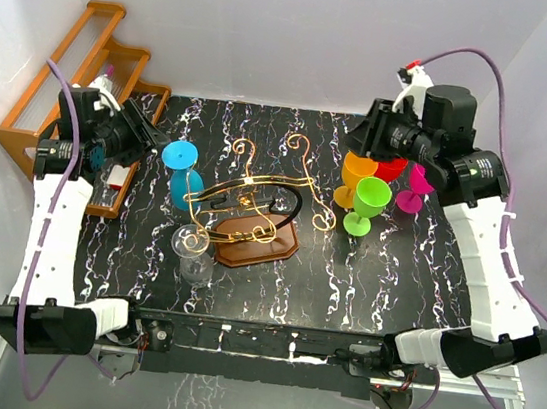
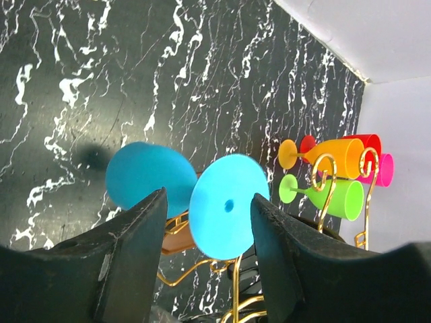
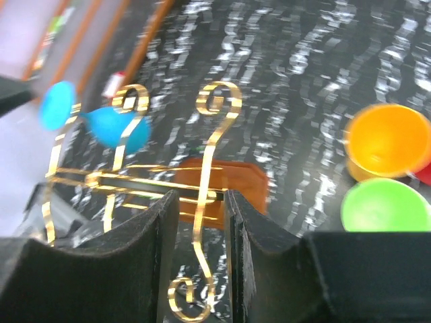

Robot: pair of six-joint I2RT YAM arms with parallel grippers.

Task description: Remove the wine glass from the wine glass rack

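Observation:
The wine glass rack [image 1: 254, 197] is gold wire with scroll ends and a black loop, on a reddish-brown base [image 1: 258, 246] at mid table. A blue wine glass [image 1: 182, 167] hangs at its left end, foot disc toward my left gripper [image 1: 152, 133]. In the left wrist view the gripper [image 2: 209, 196] is open, the blue foot disc [image 2: 229, 208] shows between its fingers, and the bowl [image 2: 145, 176] lies beyond. My right gripper [image 1: 361, 135] hovers at the back right, jaws slightly apart and empty. In its view [image 3: 201, 196] the rack wire [image 3: 210, 141] lies close ahead.
A clear glass [image 1: 190, 249] hangs at the rack's front left. Green [image 1: 370, 197], orange [image 1: 357, 170], red [image 1: 391, 168] and pink [image 1: 415, 188] glasses cluster under the right gripper. An orange-brown stepped shelf [image 1: 80, 68] stands at the back left beside the left arm. White walls enclose the table.

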